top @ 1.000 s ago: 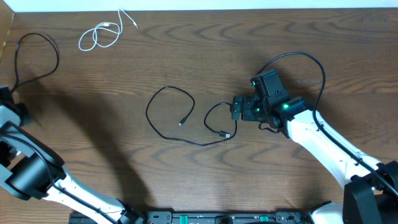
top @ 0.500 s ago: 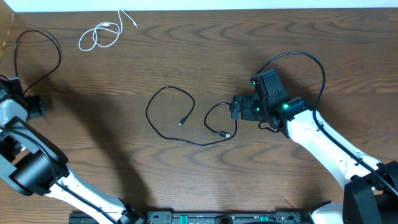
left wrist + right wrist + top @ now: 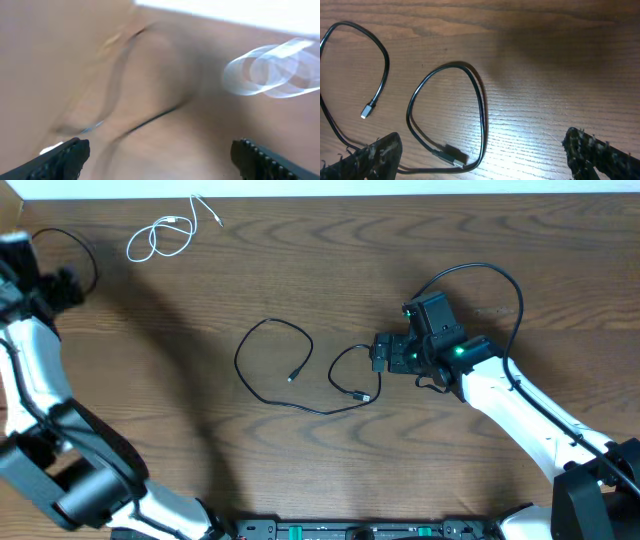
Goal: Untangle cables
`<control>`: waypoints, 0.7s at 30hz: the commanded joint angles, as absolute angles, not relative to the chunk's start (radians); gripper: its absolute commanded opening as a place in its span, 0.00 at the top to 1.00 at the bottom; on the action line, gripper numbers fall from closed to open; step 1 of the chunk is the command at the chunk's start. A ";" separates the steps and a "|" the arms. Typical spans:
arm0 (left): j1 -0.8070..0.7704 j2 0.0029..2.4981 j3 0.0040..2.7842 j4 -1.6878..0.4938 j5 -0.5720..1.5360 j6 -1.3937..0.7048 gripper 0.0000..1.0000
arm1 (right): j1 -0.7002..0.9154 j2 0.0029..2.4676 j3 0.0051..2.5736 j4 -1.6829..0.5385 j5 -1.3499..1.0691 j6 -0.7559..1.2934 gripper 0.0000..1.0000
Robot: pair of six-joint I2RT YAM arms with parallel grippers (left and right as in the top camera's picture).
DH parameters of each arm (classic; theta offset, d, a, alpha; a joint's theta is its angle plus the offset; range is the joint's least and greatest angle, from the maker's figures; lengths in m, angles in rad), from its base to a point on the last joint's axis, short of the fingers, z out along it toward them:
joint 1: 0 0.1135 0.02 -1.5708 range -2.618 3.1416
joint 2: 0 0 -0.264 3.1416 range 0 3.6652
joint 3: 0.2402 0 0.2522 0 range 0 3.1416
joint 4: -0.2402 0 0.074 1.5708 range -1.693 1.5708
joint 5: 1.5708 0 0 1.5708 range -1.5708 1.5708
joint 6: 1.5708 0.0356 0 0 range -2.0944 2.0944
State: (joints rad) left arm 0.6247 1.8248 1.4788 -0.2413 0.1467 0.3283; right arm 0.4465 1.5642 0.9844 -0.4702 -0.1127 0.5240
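A short white cable [image 3: 160, 237] lies coiled at the table's far left; it is a blurred pale loop [image 3: 270, 70] in the left wrist view. One black cable [image 3: 80, 237] arcs by the left edge, partly hidden under my left arm. My left gripper [image 3: 70, 282] hovers there, open and empty, over a blurred stretch of that cable [image 3: 150, 120]. The other black cable [image 3: 262, 385] winds across the middle of the table. My right gripper [image 3: 379, 352] is open just right of its small loop [image 3: 479, 107]. A plug [image 3: 451, 154] lies below the fingers.
The right arm's thick black wire [image 3: 505, 280] loops above its wrist. The table's back edge [image 3: 330, 194] runs just beyond the white cable. The middle cable's other plug end [image 3: 367, 110] lies apart, left of the loop.
My left gripper has opened and swung from the near left edge toward the back, close to the white cable. The right arm and the middle cable have not moved.
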 commanded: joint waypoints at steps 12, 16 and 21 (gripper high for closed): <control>0.232 1.852 1.477 -0.698 0.662 -0.207 0.04 | 0.447 1.571 0.984 -0.467 -0.111 0.538 0.01; 0.131 1.852 1.477 -0.804 0.657 -0.164 0.04 | 0.447 1.571 0.984 -0.467 -0.111 0.538 0.01; 0.029 1.860 1.477 -0.919 0.509 -0.194 0.04 | 0.446 1.571 0.984 -0.453 -0.107 0.549 0.01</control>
State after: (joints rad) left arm 0.0769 1.8519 1.4773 -0.8692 0.6075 -0.1772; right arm 0.4465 1.5642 0.9844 -0.4580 -0.1131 0.5323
